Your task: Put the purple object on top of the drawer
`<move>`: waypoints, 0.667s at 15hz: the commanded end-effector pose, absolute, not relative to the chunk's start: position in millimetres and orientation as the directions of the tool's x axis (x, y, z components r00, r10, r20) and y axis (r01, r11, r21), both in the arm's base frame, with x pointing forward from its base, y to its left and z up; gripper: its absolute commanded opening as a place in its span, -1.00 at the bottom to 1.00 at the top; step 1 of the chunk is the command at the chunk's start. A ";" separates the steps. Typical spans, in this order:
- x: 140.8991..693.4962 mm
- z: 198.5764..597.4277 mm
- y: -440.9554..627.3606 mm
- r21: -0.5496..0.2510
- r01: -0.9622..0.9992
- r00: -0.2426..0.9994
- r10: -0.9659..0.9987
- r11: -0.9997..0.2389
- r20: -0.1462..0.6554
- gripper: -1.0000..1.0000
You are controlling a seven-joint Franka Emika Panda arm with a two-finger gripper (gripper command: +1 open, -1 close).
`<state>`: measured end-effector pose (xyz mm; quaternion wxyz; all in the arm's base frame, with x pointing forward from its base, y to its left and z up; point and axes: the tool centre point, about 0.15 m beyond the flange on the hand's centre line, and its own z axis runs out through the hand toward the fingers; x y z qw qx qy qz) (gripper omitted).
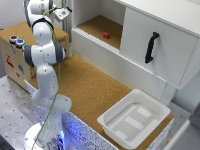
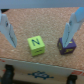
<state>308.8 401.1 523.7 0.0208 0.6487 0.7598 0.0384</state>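
Observation:
In the wrist view a purple cube (image 2: 67, 46) with a pale letter mark sits on a cork surface, beside a yellow-green cube (image 2: 36, 46) marked N. My gripper (image 2: 38, 42) is open above them. One fingertip (image 2: 65, 40) is well above the purple cube, and the other finger (image 2: 7, 31) is well clear of the green cube. In the exterior view my gripper (image 1: 62, 14) is high at the back left, and both cubes are hidden there. The drawer (image 1: 155, 42), a big white cabinet with a black handle (image 1: 151, 47), stands at the exterior view's right.
A red block (image 1: 106, 35) lies in the open cork-floored compartment beside the drawer. A shallow white tub (image 1: 134, 119) sits at the front right of the cork table (image 1: 90, 85). A cardboard box (image 1: 15, 60) stands at the left, with cups (image 1: 16, 40) on it.

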 end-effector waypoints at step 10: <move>184.2 545.6 435.8 0.034 0.997 0.069 0.997 -0.070 0.023 1.00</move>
